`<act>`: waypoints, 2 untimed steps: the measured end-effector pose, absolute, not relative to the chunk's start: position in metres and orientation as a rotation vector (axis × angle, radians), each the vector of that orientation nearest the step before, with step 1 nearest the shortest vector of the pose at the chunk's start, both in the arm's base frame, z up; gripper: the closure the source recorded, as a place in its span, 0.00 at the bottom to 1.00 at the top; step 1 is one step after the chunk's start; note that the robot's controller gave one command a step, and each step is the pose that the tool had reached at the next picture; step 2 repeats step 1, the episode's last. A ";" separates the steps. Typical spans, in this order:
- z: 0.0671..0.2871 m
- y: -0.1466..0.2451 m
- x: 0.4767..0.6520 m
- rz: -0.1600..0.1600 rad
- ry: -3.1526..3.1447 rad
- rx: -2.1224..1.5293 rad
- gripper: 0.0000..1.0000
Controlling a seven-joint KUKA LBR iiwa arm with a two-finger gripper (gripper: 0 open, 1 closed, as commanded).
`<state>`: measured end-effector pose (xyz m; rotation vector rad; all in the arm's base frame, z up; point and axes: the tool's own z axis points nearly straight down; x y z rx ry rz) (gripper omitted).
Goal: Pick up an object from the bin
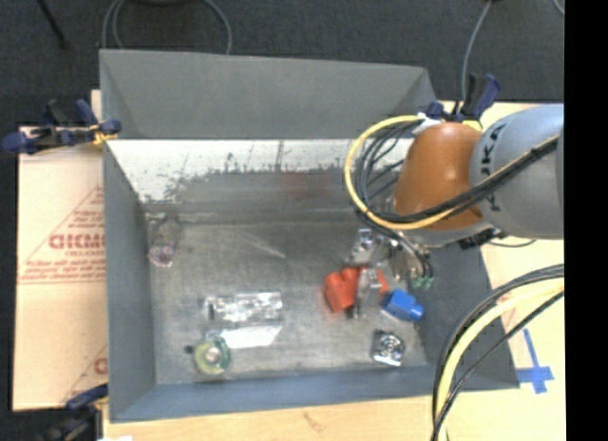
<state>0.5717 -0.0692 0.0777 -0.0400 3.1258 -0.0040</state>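
Observation:
My gripper hangs low over the right half of the bin, under the orange wrist cover. Right beside it, at its lower left, lies a red blocky thing, touching or nearly touching the gripper; a bit of red also shows on the gripper's other side. A small blue piece lies just to the gripper's lower right. A shiny metal bit rests nearer the bin's front wall, below the blue piece.
A clear plastic packet and a flat pale strip lie at the front left, with a round greenish disc beside them. A clear little cup stands by the left wall. The arm and its cables cover the bin's right rear.

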 end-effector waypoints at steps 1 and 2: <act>0.218 -0.051 0.571 -0.004 3.129 -0.070 1.00; 0.218 -0.051 0.571 -0.004 3.129 -0.070 1.00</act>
